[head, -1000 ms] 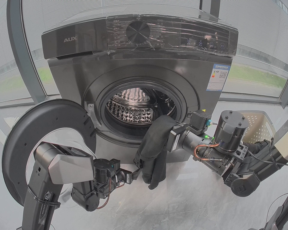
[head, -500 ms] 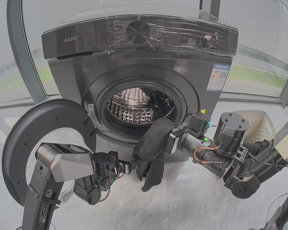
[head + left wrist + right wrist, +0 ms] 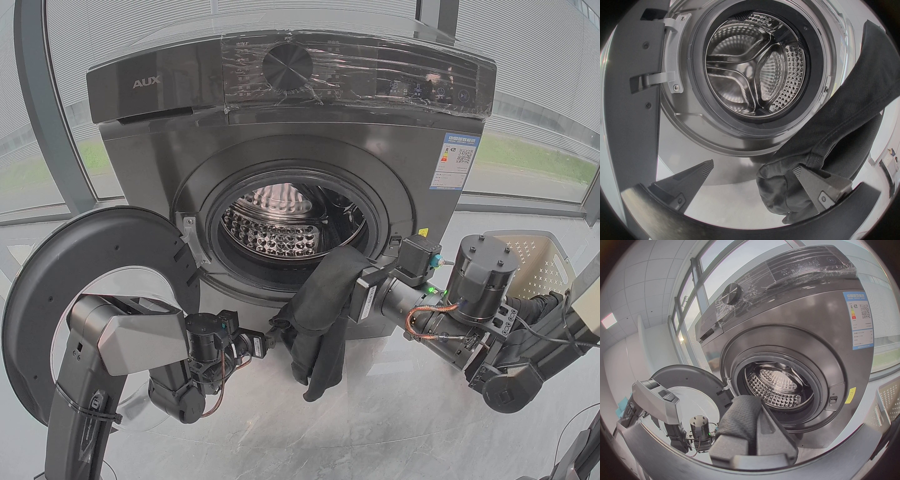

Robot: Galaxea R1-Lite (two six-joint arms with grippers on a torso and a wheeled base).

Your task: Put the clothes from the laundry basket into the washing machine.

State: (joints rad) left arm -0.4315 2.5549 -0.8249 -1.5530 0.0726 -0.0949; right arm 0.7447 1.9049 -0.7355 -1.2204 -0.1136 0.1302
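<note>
Farthest left, the round dark-grey hinged door (image 3: 94, 275) stands swung wide open, out of my way. Next comes my left tool (image 3: 270, 335), low in front of the machine. Its two fingers are spread apart, gripping nothing, and one fingertip (image 3: 815, 184) touches the bunched lower hem of the limp black knit garment (image 3: 319, 312) without pinching it.

The garment hangs before the dark-grey front-loading washing machine (image 3: 281, 144), at the lower right of the porthole. Its top is folded over my right tool and its tails dangle free above the pale tiled floor (image 3: 375, 425). None of it is inside the shiny perforated steel drum (image 3: 275, 228) yet.

My right tool (image 3: 357, 279) is clenched on the garment's upper fold, just at the porthole's lower right rim. Behind that arm, far right, sits the cream perforated plastic laundry basket (image 3: 540, 262).

I judge the cloth to be light, soft and floppy, with no stiffness to push against. It should follow whatever point I hold and sag everywhere else. The loose tails look likely to drag over the door seal or be left hanging outside. A thick gathered fold ought to hold better than a single layer, which could slide out. The bunched hem beside my left tool seems the sensible second hold, so both ends can be lifted in together.
</note>
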